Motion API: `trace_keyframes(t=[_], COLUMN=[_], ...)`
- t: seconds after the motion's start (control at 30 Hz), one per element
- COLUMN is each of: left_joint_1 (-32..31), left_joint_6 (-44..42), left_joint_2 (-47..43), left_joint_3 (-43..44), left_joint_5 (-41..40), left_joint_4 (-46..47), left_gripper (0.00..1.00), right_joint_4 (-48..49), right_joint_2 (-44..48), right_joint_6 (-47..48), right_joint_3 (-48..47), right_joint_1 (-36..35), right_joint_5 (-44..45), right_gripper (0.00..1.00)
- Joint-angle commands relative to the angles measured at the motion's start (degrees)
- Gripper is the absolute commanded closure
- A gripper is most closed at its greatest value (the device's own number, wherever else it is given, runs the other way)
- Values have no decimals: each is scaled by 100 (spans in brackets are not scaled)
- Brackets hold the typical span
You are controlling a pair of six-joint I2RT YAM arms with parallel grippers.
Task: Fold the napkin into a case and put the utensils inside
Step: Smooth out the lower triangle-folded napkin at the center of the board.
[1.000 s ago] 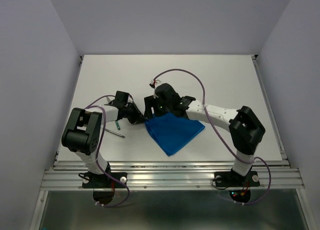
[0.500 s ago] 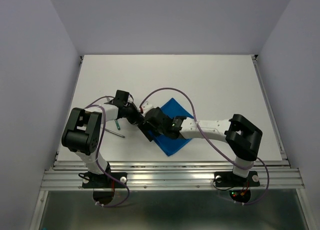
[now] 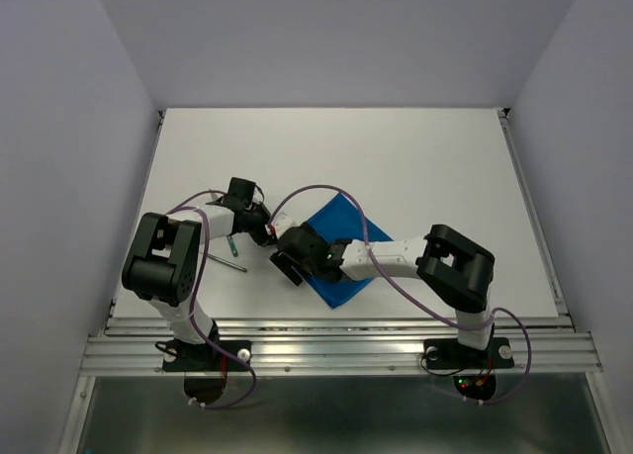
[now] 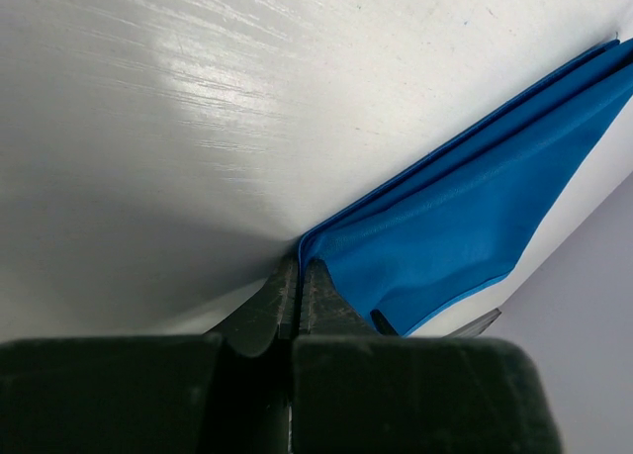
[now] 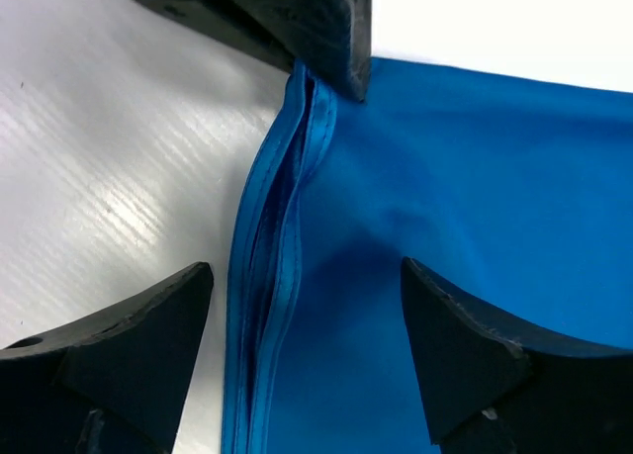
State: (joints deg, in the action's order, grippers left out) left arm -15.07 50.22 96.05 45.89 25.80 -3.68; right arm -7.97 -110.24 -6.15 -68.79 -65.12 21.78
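Left wrist view: left tool (image 4: 297,294) clamped on corner of folded napkin (image 4: 465,217), lying flat on bench (image 4: 198,128). Right tool (image 5: 305,276) spread wide, straddling napkin's layered edge beside that corner. Utensils (image 3: 229,260) on bench left of napkin.

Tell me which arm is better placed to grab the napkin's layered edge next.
Probably right. The right gripper hangs open, straddling the layered edge of the napkin, while the left gripper is shut on its corner, busy pinning it.
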Motion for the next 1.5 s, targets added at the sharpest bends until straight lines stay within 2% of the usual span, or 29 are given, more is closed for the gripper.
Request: trace_keyframes(t=[0.0, 0.13, 0.23, 0.67, 0.73, 0.83, 0.87, 0.93, 1.0, 1.07, 1.1, 1.17, 1.2, 1.4, 1.47], left_joint_1=[-40, -40, -31, -40, -40, -40, -40, -40, -40, -40, -40, -40, -40, -40, -40], left_joint_6=[23, 23, 6, -12, -12, -12, -12, -12, -12, -12, -21, -21, -21, -29, -30], left_joint_2=[-113, -122, -95, -7, -7, 10, 10, 19, 28, 28, 36, 28, 45, 81, 72], left_joint_3=[166, 149, 157, 166, 175, 184, 184, 192, 201, 227, 228, 236, 236, 263, 263], left_joint_5=[-75, -84, -75, -67, -67, -67, -67, -84, -84, -93, -93, -102, -102, -102, -102], left_joint_4=[-124, -124, -124, -115, -115, -115, -115, -115, -115, -133, -133, -124, -133, -141, -141], left_gripper=[100, 100, 100, 100, 100, 100, 100, 100, 100, 100, 100, 100, 100, 100, 100], right_joint_4=[383, 506, 550, 568, 568, 568, 568, 568, 551, 446, 410, 288, 261, 146, 138], right_joint_2=[-165, -297, -323, -534, -560, -561, -552, -482, -403, -245, -192, -43, 2, 239, 187], right_joint_6=[-35, -149, -228, -176, -158, -123, -106, -62, 8, -9, -9, -26, -35, -53, -18], right_joint_3=[-160, -178, -187, -407, -424, -416, -407, -372, -310, -284, -231, -213, -213, -336, -476], right_joint_1=[-53, -53, -53, -53, -53, -53, -53, -53, -53, -53, -53, -106, -106, -167, -167], right_joint_5=[230, 580, 870, 1276, 1267, 1189, 1162, 953, 785, 687, 661, 670, 687, 915, 1047], right_gripper=[20, 27, 35, 46, 53, 71, 82, 87, 85, 76, 65, 50, 48, 46, 41])
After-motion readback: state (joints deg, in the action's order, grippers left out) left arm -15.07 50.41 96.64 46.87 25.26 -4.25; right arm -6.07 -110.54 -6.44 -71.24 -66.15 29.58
